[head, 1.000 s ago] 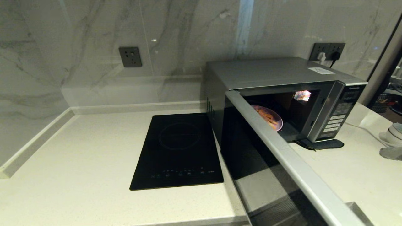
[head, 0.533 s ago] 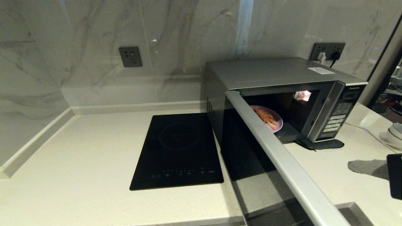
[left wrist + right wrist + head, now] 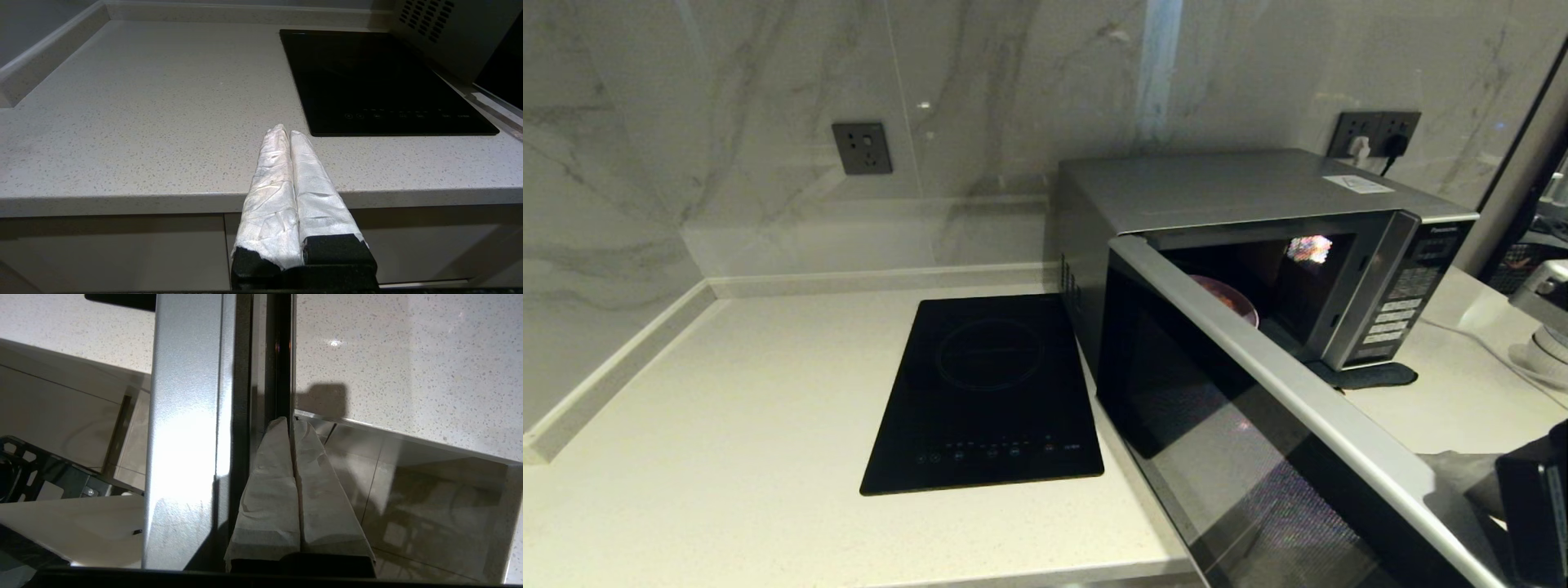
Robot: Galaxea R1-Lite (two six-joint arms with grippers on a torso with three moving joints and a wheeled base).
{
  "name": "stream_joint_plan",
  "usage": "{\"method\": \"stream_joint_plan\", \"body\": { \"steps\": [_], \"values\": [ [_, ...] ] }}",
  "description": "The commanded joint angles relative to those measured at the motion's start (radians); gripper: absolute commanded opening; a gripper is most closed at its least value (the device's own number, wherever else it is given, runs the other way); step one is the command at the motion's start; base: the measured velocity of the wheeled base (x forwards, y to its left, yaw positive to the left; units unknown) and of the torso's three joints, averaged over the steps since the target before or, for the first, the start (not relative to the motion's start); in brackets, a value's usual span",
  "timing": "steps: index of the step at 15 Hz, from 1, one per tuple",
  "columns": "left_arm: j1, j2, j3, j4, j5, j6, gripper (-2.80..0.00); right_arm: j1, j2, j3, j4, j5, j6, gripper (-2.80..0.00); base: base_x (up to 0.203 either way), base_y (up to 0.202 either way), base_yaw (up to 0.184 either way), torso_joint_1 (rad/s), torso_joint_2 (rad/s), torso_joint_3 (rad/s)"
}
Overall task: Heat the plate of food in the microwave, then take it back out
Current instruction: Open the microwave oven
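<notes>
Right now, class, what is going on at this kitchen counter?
The microwave stands on the counter with its door swung partly open, and the plate of food sits inside. The right pincer, fingers shut, has its tips against the door's free edge beyond the counter front, apparently pushing it. The left pincer, also shut, is parked at the counter's front edge near the black hob.

You see only a sliver of the plate of food (image 3: 1232, 299) over the top edge of the microwave (image 3: 1258, 192) door (image 3: 1241, 425); the food itself is too dark to make out. The door runs off the head view's lower right corner. Your right gripper (image 3: 294, 424) is mostly cut off at that view's right edge, and whether its tips touch the door edge is unclear.
</notes>
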Motion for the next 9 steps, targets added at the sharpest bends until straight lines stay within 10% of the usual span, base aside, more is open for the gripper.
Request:
{"method": "stream_joint_plan", "body": {
  "steps": [1, 9],
  "values": [
    [0.0, 0.001, 0.0, 0.0, 0.0, -0.001, -2.8, 0.016, -0.022, 0.0, 0.003, -0.001, 0.002, -2.8, 0.0, 0.0, 0.0, 0.0, 0.0, 0.0],
    [0.0, 0.001, 0.0, 0.0, 0.0, -0.001, -2.8, 0.126, -0.033, -0.007, 0.003, 0.027, -0.004, -2.8, 0.0, 0.0, 0.0, 0.0, 0.0, 0.0]
  ]
}}
